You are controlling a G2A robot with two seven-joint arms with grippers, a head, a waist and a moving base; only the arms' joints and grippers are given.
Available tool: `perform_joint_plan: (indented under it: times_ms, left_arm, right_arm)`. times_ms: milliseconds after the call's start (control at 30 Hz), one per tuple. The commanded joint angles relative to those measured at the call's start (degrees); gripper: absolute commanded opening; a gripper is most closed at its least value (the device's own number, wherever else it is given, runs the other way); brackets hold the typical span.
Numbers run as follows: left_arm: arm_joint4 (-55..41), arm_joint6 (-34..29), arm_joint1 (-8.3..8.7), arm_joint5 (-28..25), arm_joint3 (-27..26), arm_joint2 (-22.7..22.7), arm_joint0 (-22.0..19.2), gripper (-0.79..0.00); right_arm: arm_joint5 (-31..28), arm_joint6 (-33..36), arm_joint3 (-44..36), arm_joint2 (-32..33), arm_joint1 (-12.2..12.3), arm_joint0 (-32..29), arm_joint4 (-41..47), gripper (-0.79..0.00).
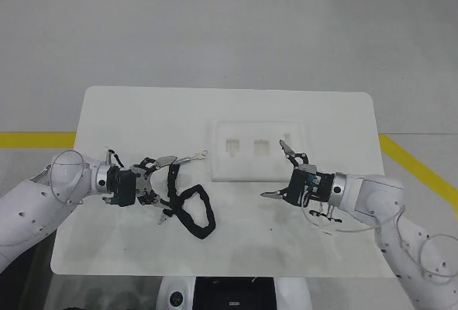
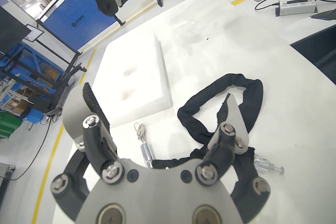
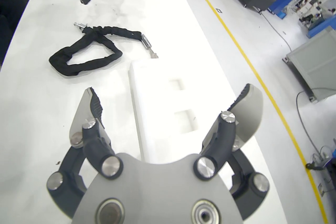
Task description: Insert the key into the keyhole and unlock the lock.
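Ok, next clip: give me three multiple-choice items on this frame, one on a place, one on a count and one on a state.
1. Where is the lock?
A. on the table, beside the foam
B. on top of the foam
C. hanging off the table edge

2. How many recesses does the foam have?
A. two
B. five
C. three

3. The right gripper is:
A. shut on the lock
B. open, empty
C. shut, empty

Answers:
1. A, since the top view shows the lock lying on the table next to the foam.
2. C, since the top view shows three recesses in a row.
3. B, since its wrist view shows the fingers spread with nothing between them.
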Motion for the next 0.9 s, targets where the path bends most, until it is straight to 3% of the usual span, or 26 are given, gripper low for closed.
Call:
perform_joint_plan:
  times_ms: [0, 300, 600, 867]
  left_arm:
    - [-0.8, 1.8, -0.07, -0.9, 1.7, -0.5, -0.3, 0.000]
    - [-20.2, 2.9, -0.21, 0.1, 6.8, -2.3, 1.3, 0.000]
    - [-26.2, -1.0, -0.45, -3.8, 11.0, -4.2, -0.4, 0.000]
    - [-26.2, -3.1, -0.79, -5.7, 12.7, -5.6, -1.2, -0.001]
  right_arm:
    - [1.7, 1.6, 1.4, 1.9, 0.0, 0.0, 4.6, 0.000]
    - [6.8, 1.1, 2.3, 10.6, 0.6, -2.0, 10.9, 0.000]
    - [16.3, 1.5, 2.3, 16.2, 0.5, -4.0, 15.9, 0.000]
    - [17.5, 2.1, 2.1, 16.5, 0.4, -4.1, 16.3, 0.000]
